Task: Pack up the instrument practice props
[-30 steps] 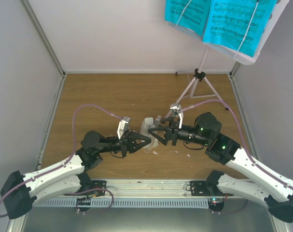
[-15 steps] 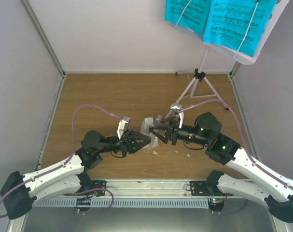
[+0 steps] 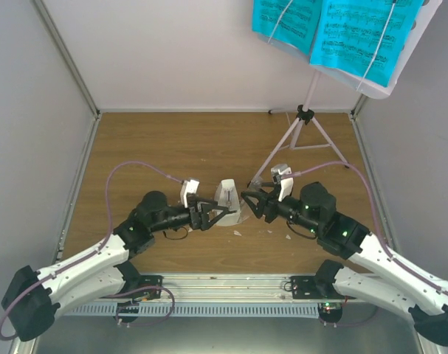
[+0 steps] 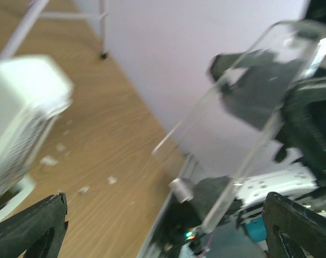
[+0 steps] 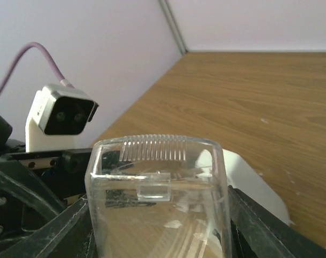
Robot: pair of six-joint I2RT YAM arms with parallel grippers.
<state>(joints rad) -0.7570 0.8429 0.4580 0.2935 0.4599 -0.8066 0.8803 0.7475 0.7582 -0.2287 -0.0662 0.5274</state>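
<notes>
The small white pyramid metronome stands on the wooden table between my two grippers; it also shows in the left wrist view and behind the cover in the right wrist view. My left gripper is open just left of it, with nothing between its fingers. My right gripper is shut on a clear plastic cover, held just right of the metronome. The pale-lilac music stand rises at the back right and carries cyan sheet-music pages.
White crumbs lie on the wood around the metronome and near my right arm. The stand's tripod legs spread close behind my right gripper. Grey walls close the table in on three sides.
My left gripper has opened wide beside the metronome. My right gripper closed on the clear cover and drew back to the right, away from the metronome.
</notes>
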